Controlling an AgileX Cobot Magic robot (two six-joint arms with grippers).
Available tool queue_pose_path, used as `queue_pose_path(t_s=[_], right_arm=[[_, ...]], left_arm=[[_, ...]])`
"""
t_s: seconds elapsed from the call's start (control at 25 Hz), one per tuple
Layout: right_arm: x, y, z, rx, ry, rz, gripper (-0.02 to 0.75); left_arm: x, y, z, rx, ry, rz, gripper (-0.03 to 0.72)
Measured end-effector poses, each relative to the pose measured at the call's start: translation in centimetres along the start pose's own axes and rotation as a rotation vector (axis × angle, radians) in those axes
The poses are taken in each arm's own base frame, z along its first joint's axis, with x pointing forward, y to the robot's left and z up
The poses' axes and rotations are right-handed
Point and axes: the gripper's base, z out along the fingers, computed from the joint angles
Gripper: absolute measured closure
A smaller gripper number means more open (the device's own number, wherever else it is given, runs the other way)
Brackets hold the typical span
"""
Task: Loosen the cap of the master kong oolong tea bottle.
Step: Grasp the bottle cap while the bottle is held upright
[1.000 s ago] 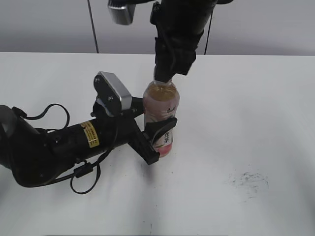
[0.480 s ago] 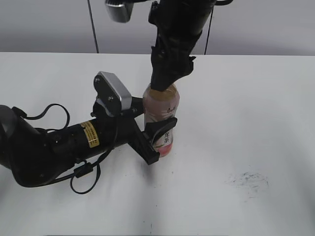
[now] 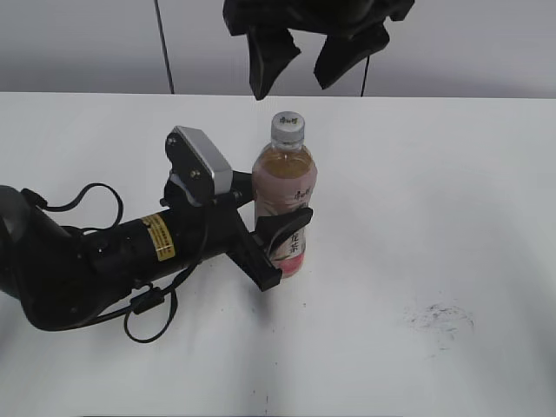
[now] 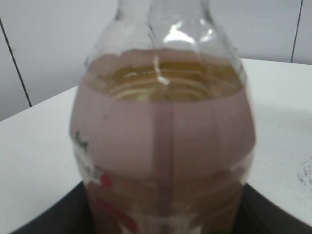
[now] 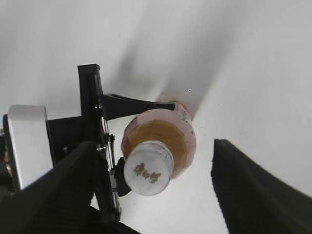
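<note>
The master kong oolong tea bottle [image 3: 285,204] stands upright on the white table, amber tea inside, pink label with black characters. Its white cap [image 3: 288,127] sits on the neck, with a dark mark on top in the right wrist view [image 5: 148,167]. My left gripper [image 3: 280,243] is shut on the bottle's lower body; the bottle fills the left wrist view [image 4: 163,141]. My right gripper [image 3: 295,56] hangs open straight above the cap, apart from it, its two fingers [image 5: 258,190] spread wide on either side of the bottle [image 5: 163,134].
The white table [image 3: 452,191] reaches to a grey wall at the back. A dark scuff mark [image 3: 441,320] lies on the table at the front right. The left arm's black body [image 3: 95,261] with cables lies along the table at the left.
My right gripper was closed around the cap; it has opened and risen clear, leaving the cap uncovered on the bottle. The left gripper and bottle have not moved.
</note>
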Motion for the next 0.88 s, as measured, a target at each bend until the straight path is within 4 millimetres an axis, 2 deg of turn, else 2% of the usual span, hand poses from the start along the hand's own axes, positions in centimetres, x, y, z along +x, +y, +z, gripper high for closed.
queue_pose_path(t_s=[0.2, 0.32, 0.48, 0.56, 0.68, 0.76, 0.88], right_arm=[[0.0, 0.3, 0.4, -0.032, 0.014, 0.060, 0.185], [0.2, 0.3, 1.7, -0.042, 0.048, 0.074, 0.188], [1.0, 0.1, 3.3, -0.032, 0.107, 0.083, 0.222], [1.0, 0.1, 3.4, -0.031, 0.112, 0.085, 0.247], [1.1, 0.0, 3.4, -0.026, 0.112, 0.083, 0.330], [1.0, -0.1, 3.4, -0.019, 0.111, 0.057, 0.462], [1.0, 0.0, 3.4, -0.027, 0.108, -0.126, 0.463]], left_arm=[[0.0, 0.0, 0.0, 0.000, 0.000, 0.000, 0.303], [0.0, 0.0, 0.0, 0.000, 0.000, 0.000, 0.303], [0.0, 0.0, 0.0, 0.000, 0.000, 0.000, 0.303], [0.0, 0.0, 0.0, 0.000, 0.000, 0.000, 0.303], [0.0, 0.0, 0.0, 0.000, 0.000, 0.000, 0.303], [0.0, 0.0, 0.0, 0.000, 0.000, 0.000, 0.303], [0.0, 0.0, 0.0, 0.000, 0.000, 0.000, 0.303]])
